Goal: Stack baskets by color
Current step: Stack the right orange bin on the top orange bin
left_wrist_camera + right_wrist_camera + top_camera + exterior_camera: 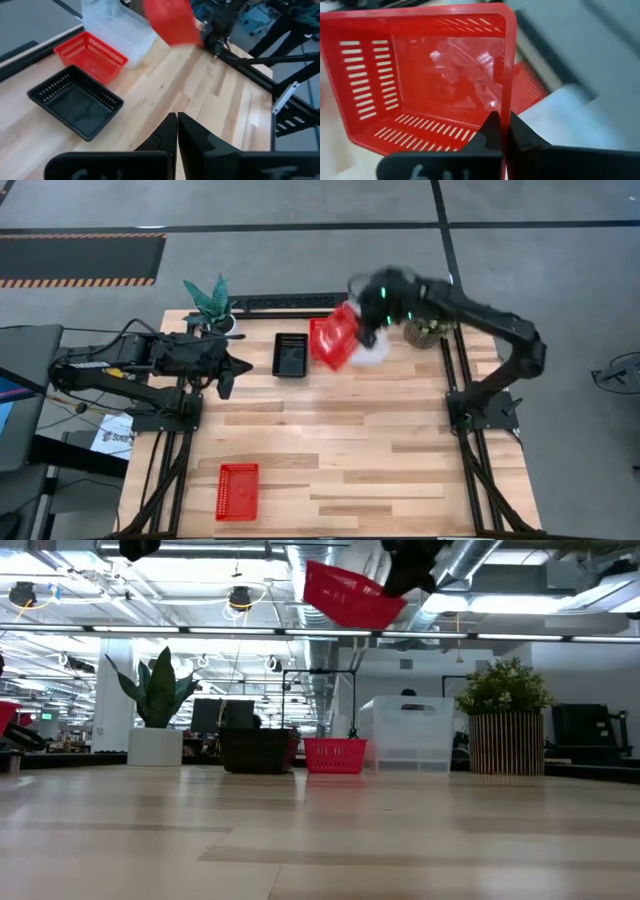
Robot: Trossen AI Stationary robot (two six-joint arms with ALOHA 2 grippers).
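Red mesh plastic basket (427, 75) hangs tilted above my wooden worktop (330, 440), its rim pinched in my right hand (501, 131); left hand (177, 131) clenched empty.

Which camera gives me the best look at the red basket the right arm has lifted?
The right wrist view: the lifted red basket fills it, its rim pinched in the right end effector. The high view shows it tilted above the table's far edge, the low view shows it hanging high, and the left wrist view shows it blurred.
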